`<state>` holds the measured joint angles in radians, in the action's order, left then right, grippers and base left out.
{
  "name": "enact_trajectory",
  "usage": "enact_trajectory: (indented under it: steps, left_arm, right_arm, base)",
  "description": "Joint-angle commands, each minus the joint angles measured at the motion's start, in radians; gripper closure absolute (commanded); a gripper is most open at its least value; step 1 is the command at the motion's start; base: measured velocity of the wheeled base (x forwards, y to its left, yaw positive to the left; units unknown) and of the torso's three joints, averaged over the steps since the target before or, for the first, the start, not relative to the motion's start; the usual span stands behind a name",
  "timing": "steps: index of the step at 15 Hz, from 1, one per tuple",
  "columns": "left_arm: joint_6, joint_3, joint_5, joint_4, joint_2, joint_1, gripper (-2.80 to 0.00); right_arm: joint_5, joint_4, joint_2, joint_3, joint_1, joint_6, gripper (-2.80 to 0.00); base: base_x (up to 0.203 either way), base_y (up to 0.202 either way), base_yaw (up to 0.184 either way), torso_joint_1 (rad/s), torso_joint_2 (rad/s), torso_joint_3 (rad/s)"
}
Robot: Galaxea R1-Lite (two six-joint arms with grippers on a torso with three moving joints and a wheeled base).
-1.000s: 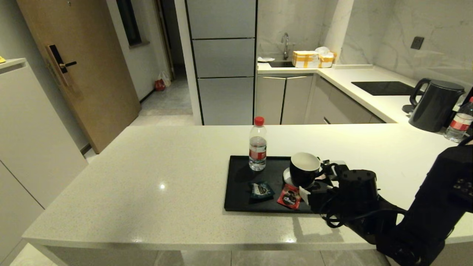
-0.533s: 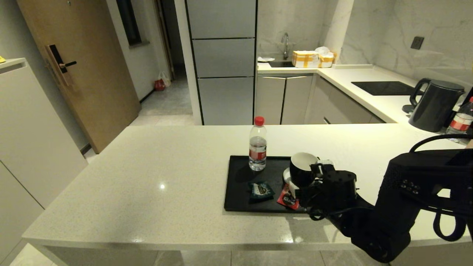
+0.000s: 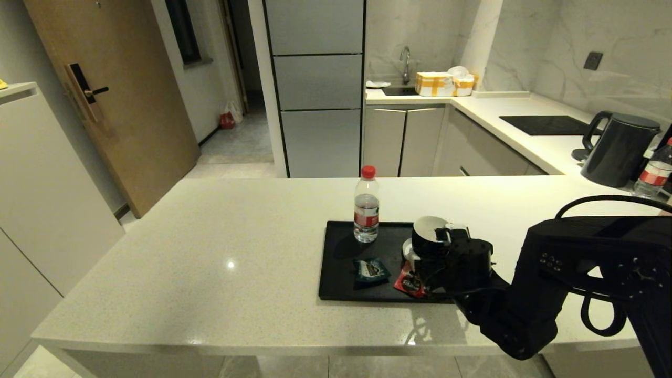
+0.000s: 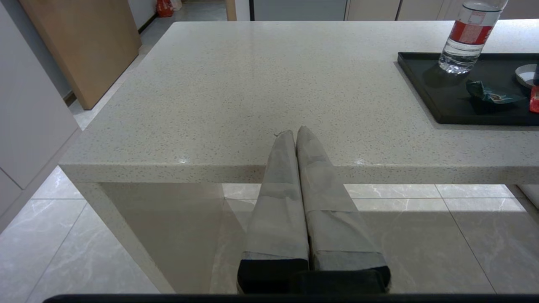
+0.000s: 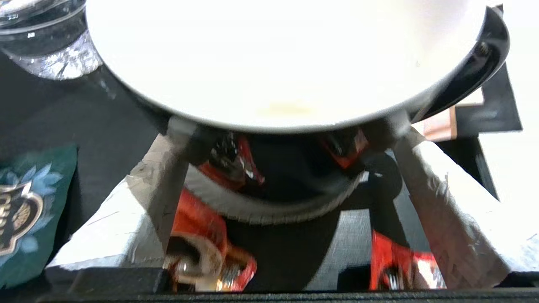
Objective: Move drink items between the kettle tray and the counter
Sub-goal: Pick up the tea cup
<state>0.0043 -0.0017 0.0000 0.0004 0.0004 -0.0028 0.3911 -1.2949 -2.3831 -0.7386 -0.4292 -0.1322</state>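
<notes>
The glossy black mug with its white inside stands on a white saucer at the right end of the matte black kettle tray. My right gripper reaches in from the right, open. Its taped fingers sit either side of the mug, well below the rim. The dark teal sachet lies flat on the tray left of the mug, also seen at the wrist view's edge. My left gripper is shut and empty, parked well above the counter top, near its front edge.
A red-capped water bottle stands at the tray's far side. Red sachets lie by the saucer near the tray's front rim. A black kettle, another bottle and a cooktop are on the far right worktop.
My right arm has pushed left and forward over the tray. Its fingers now flank the mug instead of sitting to its right. Mug, sachets and bottle stay put.
</notes>
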Motion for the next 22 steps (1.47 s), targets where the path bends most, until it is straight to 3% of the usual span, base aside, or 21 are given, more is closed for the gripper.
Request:
enact_trajectory:
  steps: [1,13,14,15,22]
  left_arm:
    - [0.000,-0.001,0.000,0.000,0.000,0.000,0.00]
    - [0.000,0.000,0.000,0.001,0.000,0.000,0.00]
    - [0.000,0.000,0.000,0.000,0.000,0.000,0.00]
    - [0.000,0.000,0.000,0.000,0.000,0.000,0.00]
    - [0.000,0.000,0.000,0.000,0.000,0.000,0.00]
  right_arm:
    - [0.004,-0.007,0.006,-0.013,0.001,0.009,-2.80]
    - [0.017,0.004,-0.001,-0.063,0.015,0.034,-2.80]
    - [0.017,0.006,-0.001,-0.061,0.015,0.035,-0.65]
    - [0.017,0.006,0.000,-0.062,0.015,0.036,0.00]
    - [0.015,0.006,0.018,-0.053,0.015,0.036,0.00]
  base:
    - [0.000,0.000,0.000,0.000,0.00,0.000]
    - [0.000,0.000,0.000,0.000,0.00,0.000]
    - [0.000,0.000,0.000,0.000,0.00,0.000]
    - [0.000,0.000,0.000,0.000,0.00,0.000]
    - [0.000,0.000,0.000,0.000,0.00,0.000]
